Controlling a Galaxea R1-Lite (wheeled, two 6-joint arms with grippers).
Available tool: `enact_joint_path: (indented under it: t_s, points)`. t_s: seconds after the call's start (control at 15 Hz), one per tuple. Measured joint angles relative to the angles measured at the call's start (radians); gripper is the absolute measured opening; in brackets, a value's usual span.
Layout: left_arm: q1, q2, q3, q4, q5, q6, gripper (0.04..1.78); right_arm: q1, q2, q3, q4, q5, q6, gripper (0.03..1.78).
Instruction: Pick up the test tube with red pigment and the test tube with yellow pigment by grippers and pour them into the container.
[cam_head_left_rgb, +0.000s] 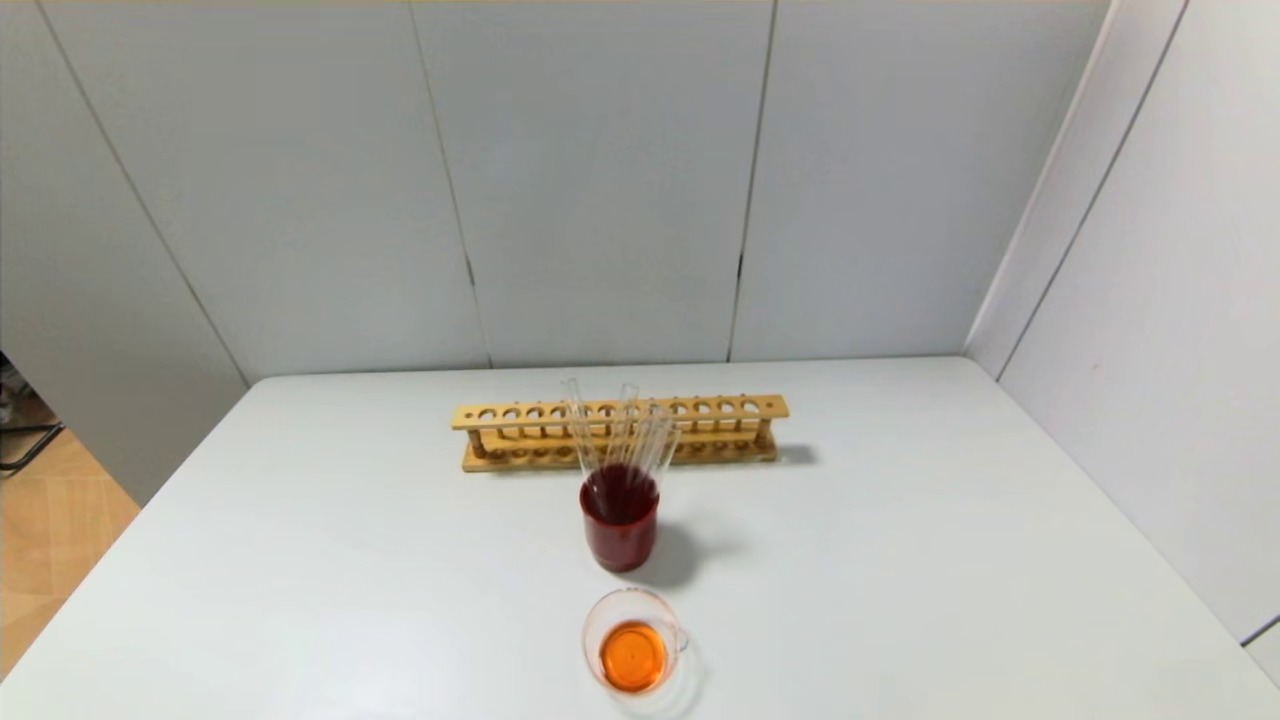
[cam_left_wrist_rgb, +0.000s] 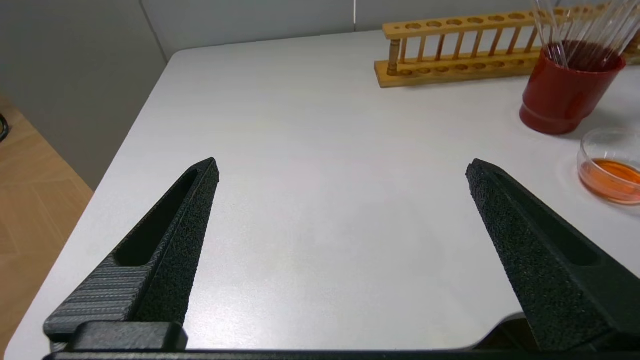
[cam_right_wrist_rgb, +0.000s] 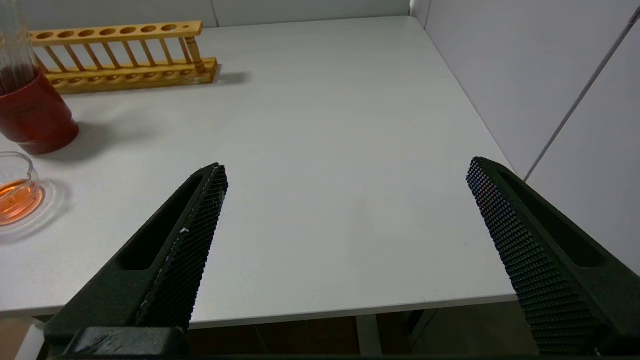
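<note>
The container, a clear glass beaker (cam_head_left_rgb: 598, 612), stands near the table's front edge and holds orange liquid. It also shows in the left wrist view (cam_left_wrist_rgb: 607, 134) and the right wrist view (cam_right_wrist_rgb: 20, 159). Several clear test tubes (cam_head_left_rgb: 625, 440) stand leaning in a dark red cup (cam_head_left_rgb: 620, 545) just behind the beaker. Their bottom ends are hidden inside the cup, so I cannot tell a red or a yellow one. My left gripper (cam_left_wrist_rgb: 342, 167) is open and empty over the table's left front. My right gripper (cam_right_wrist_rgb: 347, 167) is open and empty over the right front edge. Neither shows in the head view.
An empty wooden tube rack (cam_head_left_rgb: 500, 415) stands behind the red cup. The white table (cam_head_left_rgb: 350, 560) is closed in by grey walls at the back and right. Its left edge drops to a wooden floor (cam_head_left_rgb: 50, 520).
</note>
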Motion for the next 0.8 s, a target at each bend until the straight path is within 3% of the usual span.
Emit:
enact_joint_path:
  t_s: [0.8]
  points:
    - [-0.002,0.000,0.005,-0.010,0.004,-0.043,1.75,0.000,0.000,0.000,0.000,0.000,0.000,1.75]
